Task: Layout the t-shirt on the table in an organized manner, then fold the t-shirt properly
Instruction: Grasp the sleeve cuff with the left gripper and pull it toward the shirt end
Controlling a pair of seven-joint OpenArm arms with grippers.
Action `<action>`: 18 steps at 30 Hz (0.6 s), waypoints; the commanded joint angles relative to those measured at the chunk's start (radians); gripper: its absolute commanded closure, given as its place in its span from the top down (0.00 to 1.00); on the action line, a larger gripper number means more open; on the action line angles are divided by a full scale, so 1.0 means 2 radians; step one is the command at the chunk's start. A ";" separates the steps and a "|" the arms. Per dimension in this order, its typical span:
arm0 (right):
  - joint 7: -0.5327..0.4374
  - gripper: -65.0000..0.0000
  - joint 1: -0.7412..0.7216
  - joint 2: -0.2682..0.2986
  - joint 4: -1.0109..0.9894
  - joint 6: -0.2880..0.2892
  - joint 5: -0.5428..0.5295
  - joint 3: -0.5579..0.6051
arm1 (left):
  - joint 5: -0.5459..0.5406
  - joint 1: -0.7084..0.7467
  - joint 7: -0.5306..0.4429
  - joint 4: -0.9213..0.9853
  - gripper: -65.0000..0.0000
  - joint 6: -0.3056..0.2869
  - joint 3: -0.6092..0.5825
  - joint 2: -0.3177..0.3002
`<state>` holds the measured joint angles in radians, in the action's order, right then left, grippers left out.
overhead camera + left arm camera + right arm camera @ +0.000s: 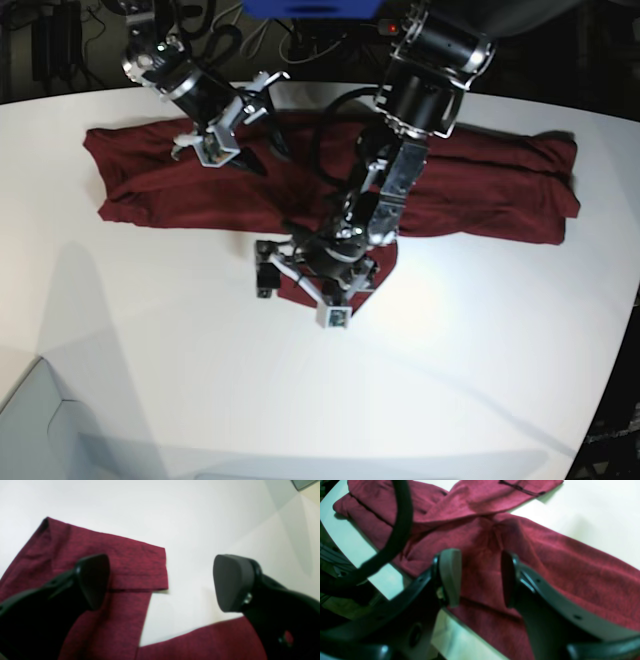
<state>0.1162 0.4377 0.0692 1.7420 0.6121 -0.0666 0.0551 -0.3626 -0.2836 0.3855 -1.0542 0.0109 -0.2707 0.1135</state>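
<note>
The dark maroon t-shirt [480, 185] lies stretched sideways across the far half of the white table [450, 380], with one sleeve flap reaching toward the front at the middle. My left gripper [300, 298] hangs over that flap, open wide with nothing between its fingers. In the left wrist view the left gripper [162, 582] straddles the hemmed sleeve end of the t-shirt [135, 562] and bare table [200, 517]. My right gripper [262, 155] is over the shirt's left part. It is open in the right wrist view [480, 578], well above rumpled fabric of the t-shirt [565, 562].
A black cable [400, 530] loops across the right wrist view. The table's edge [382, 582] runs close beside the right gripper. Cables and dark gear [60, 40] crowd behind the table. The curved table edge [625, 330] drops off at the right.
</note>
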 commanded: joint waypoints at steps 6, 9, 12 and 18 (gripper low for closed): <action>-0.013 0.41 -0.008 0.001 0.007 0.004 -0.007 0.000 | 0.066 -0.019 -0.009 -0.008 0.65 -0.005 -0.001 0.009; -0.013 0.41 -0.009 0.001 0.007 0.004 -0.007 0.001 | 0.103 -0.018 -0.010 -0.008 0.55 -0.004 -0.001 0.019; -0.013 0.42 -0.009 0.002 0.007 0.004 -0.007 0.001 | 0.145 -0.015 -0.012 -0.008 0.59 -0.004 -0.002 0.022; -0.013 0.42 -0.010 0.008 0.007 0.004 -0.009 0.001 | 0.207 -0.015 -0.011 -0.008 0.73 -0.004 -0.061 0.022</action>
<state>0.1181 0.4213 0.0849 1.7409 0.6121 -0.0662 0.0570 0.0452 -0.2905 0.3874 -1.0531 -0.0025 -0.3935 0.1455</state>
